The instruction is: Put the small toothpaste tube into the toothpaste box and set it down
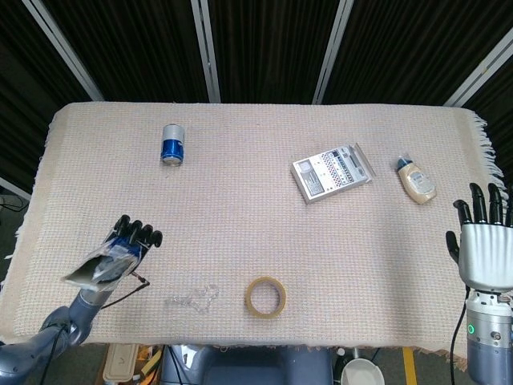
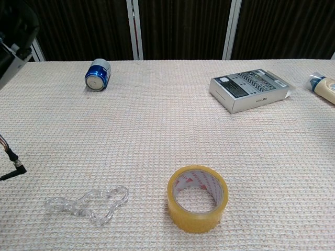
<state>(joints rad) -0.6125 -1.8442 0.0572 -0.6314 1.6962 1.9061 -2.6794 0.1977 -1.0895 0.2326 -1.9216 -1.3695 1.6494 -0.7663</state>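
The left hand point(image 1: 120, 250) is near the front-left part of the table, well to the left of the tape roll point(image 1: 265, 296). Its dark fingers point(image 1: 136, 233) are wrapped around the toothpaste box point(image 1: 103, 265), a blue and silver box that is lifted above the woven tablecloth point(image 1: 240, 208) and tilted, with one end pointing toward the robot. Whether the small toothpaste tube is inside the box, I cannot tell; it shows nowhere on the cloth.

The right hand point(image 1: 482, 241) is far to the right of the tape roll, at the table's right edge. Its fingers are straight and spread, and it holds nothing.

A clear plastic chain point(image 2: 89, 202) lies just to the left of the tape roll. A blue and silver can point(image 1: 173, 143) lies on its side far behind and to the left of the roll. A grey flat box point(image 1: 333, 172) lies behind and to the right of the roll, and a small cream bottle point(image 1: 416, 180) lies further right of it. In the chest view, a thin cable with a plug point(image 2: 13, 170) hangs at the left edge.
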